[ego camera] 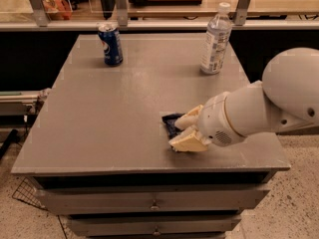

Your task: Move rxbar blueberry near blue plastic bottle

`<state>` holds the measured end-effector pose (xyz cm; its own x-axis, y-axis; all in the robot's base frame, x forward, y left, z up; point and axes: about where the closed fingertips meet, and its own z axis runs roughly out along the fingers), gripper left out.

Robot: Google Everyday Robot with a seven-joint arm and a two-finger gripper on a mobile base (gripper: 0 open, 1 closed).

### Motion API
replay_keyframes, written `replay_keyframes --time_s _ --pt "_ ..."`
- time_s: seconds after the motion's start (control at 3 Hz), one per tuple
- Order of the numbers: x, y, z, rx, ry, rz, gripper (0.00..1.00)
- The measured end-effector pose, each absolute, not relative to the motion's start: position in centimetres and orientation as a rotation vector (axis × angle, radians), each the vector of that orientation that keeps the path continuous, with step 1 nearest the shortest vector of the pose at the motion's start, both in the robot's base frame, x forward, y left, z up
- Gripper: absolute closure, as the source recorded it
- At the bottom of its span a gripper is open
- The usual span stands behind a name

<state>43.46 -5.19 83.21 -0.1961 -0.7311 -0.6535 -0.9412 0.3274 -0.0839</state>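
**A:** Item one, the work surface?

**B:** Grey table (109, 118), flat top, with drawers (149, 202) in its front face. Speckled floor below.

**A:** Item two, the tool?

**B:** Gripper (175, 134), cream-coloured, on a bulky white arm (264, 108) that comes in from the right. It sits low at the table's front right, down on the tabletop and over the near end of the bar. It is about a third open and closing. Whether it has hold of the bar cannot be told.

**A:** Item three, the bar?

**B:** Rxbar blueberry (171, 120), a dark navy wrapper lying flat on the table. Only its far-left corner shows; the rest is hidden beneath the gripper.

**A:** Item four, the bottle?

**B:** Blue plastic bottle (215, 41), clear, with a white cap and a pale label. It stands upright near the back right edge, well apart from the bar.

**A:** Anything further?

**B:** One blue soda can (110, 45), upright at the back left, well apart from the bottle and the bar alike.
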Motion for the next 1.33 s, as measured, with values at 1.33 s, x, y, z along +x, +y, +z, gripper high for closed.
replay_keyframes --time_s 1.33 --pt "46.3 -5.3 87.2 -1.455 1.927 0.382 1.00"
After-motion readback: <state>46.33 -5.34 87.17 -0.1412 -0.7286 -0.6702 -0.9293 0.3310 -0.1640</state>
